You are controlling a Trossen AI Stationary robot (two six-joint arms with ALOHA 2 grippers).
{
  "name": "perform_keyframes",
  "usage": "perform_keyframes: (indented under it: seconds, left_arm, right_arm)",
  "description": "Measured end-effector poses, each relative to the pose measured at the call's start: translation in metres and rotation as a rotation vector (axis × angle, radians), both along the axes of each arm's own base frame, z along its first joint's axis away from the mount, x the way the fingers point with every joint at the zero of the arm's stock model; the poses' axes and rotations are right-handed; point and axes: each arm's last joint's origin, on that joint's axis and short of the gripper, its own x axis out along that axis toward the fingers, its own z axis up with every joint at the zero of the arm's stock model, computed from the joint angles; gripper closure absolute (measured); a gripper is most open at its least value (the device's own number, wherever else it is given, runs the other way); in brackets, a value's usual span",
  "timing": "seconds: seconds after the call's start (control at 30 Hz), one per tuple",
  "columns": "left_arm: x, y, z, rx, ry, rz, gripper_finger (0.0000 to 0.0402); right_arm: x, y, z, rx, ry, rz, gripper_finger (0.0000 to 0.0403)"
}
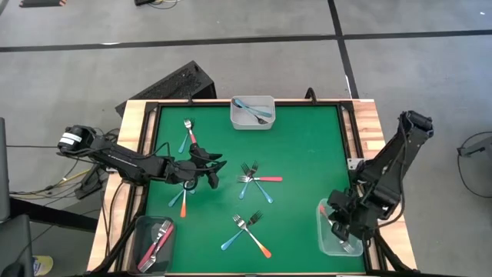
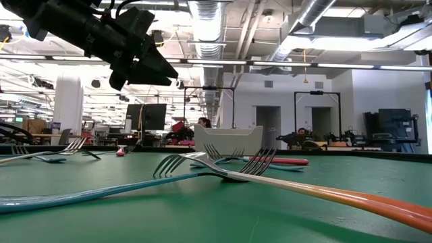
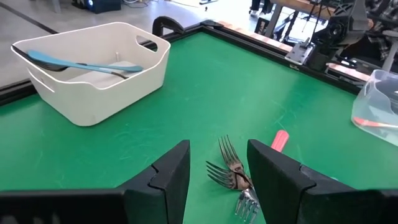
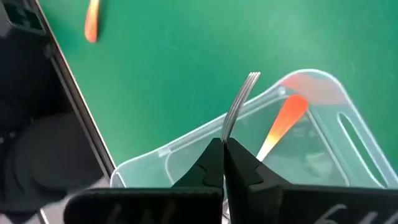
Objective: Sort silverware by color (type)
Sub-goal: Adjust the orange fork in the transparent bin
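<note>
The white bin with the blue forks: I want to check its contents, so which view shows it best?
Left wrist view: the white bin sits upper left, blue forks plain inside. High view shows it small from above; low view only its wall; right wrist view misses it.

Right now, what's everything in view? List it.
mat: one, green, on wood-framed table
white bin: one, far edge, holds blue forks
left bin: one, dark grey, near corner, holds pink-red forks
right bin: one, clear, near corner, holds orange fork
loose forks: four small clusters, blue, pink-red, orange, on mat
left fingers: open, above mat's left-centre
right fingers: shut on a fork, over right bin
</note>
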Motion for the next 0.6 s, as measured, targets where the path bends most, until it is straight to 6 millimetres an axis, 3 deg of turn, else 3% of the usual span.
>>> perform_keyframes:
  seconds: [0.23, 0.6]
  left_arm:
    - [0.0, 0.0, 0.0, 0.0, 0.0, 0.0, 0.0255]
    - [0.0, 0.0, 0.0, -0.008, -0.006, 0.002, 0.0255]
  right_arm:
    - [0.002, -0.002, -0.001, -0.007, -0.076, -0.192, 0.039]
    - [-0.006, -0.017, 0.013, 0.007, -0.176, -0.27, 0.0389]
